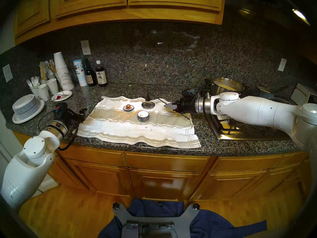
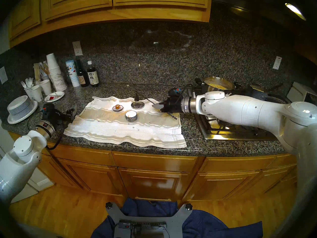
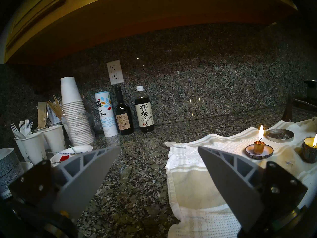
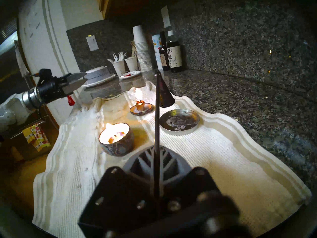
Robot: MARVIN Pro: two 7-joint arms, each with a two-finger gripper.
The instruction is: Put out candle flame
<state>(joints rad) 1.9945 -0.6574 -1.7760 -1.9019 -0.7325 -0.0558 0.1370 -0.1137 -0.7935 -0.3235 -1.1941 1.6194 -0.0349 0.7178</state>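
A small orange candle [image 1: 128, 107] burns on a little dish on the white towel [image 1: 137, 131]; its flame shows in the left wrist view [image 3: 259, 146]. A patterned bowl candle [image 1: 143, 116] burns in front of it, and it also shows in the right wrist view [image 4: 116, 139]. My right gripper [image 1: 169, 105] is shut on the thin rod of a dark cone snuffer [image 1: 147, 96]. The cone [image 4: 165, 93] sits mouth down behind a round metal lid [image 1: 148, 104], to the right of the small candle. My left gripper [image 1: 84, 110] is open and empty at the towel's left edge.
A stove with a steel pot [image 1: 228, 87] lies under my right arm. Bottles [image 1: 101, 76], a salt tube, stacked paper cups [image 1: 62, 72], cups of forks and a pile of plates [image 1: 25, 107] crowd the back left of the granite counter.
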